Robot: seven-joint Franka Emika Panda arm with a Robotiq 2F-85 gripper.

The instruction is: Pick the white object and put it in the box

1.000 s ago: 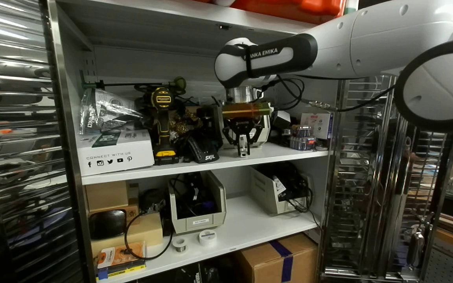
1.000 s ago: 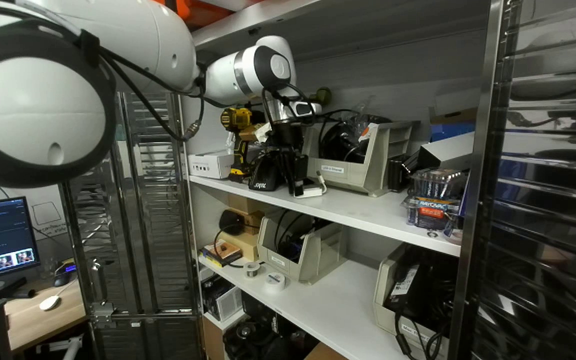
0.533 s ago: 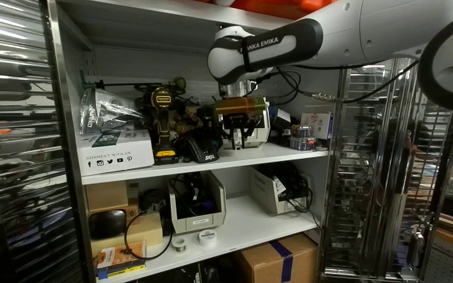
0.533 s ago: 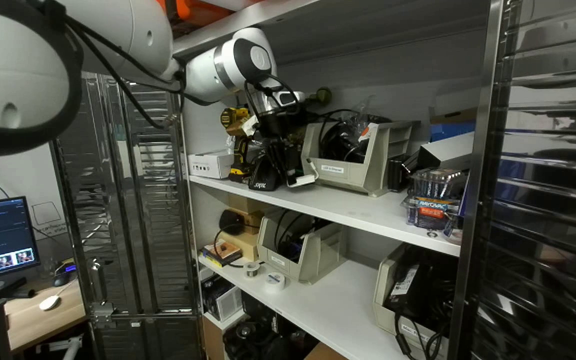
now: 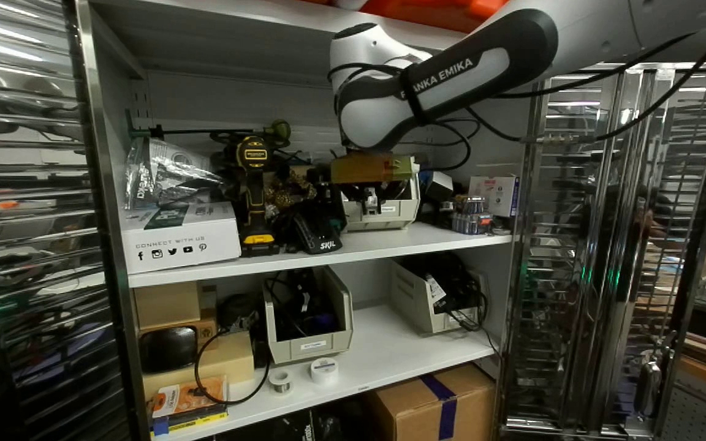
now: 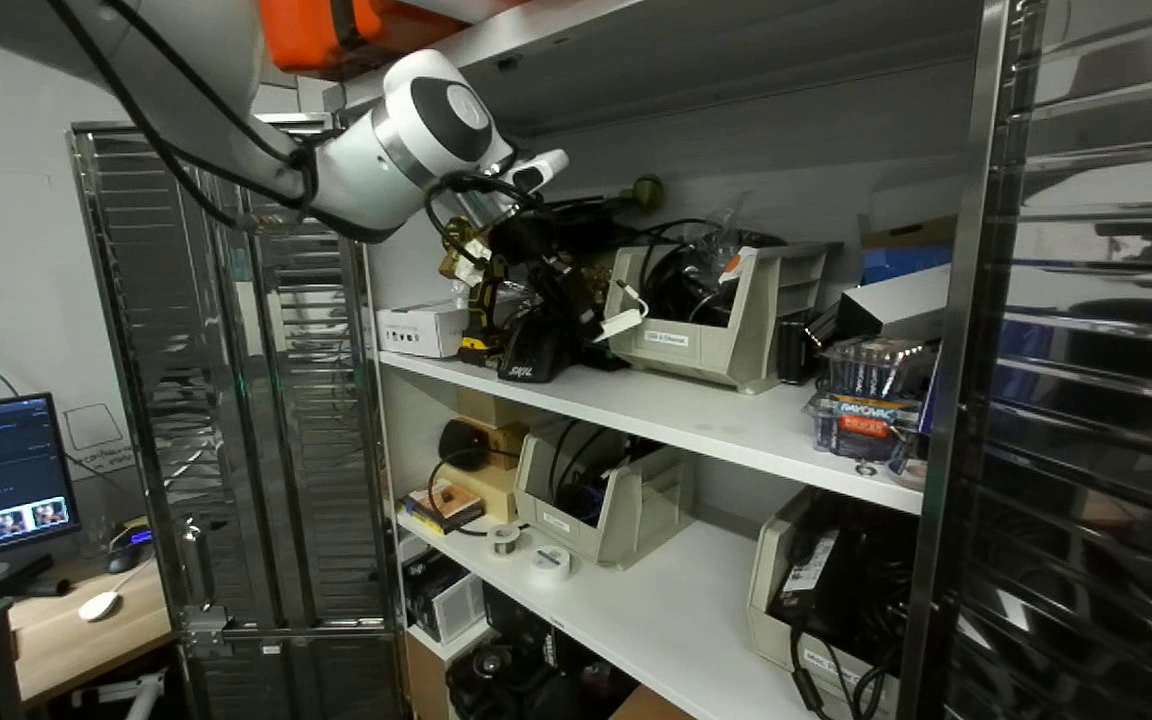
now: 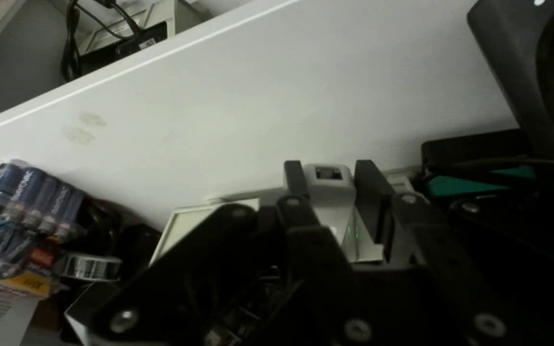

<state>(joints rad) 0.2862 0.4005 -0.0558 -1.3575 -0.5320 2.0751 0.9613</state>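
Pickup looks done, tool (image 7: 331, 175) pinching the white gadget (image 6: 622, 323) midair; 1 step left imo: into the bin (image 6: 711, 356) near tool.

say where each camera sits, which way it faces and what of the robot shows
An exterior view: before the cabinet, nearer the cordless drill, facing in; the arm enters from picture right.
An exterior view: before the cabinet, nearer the Rayovac batteries, facing in aslant; the arm enters from picture left.
Wrist view: on the wrist, looking past the gripper, which holds the white Ethernet adapter, down at the shelf.
Both exterior views share the arm, drill and batteries.
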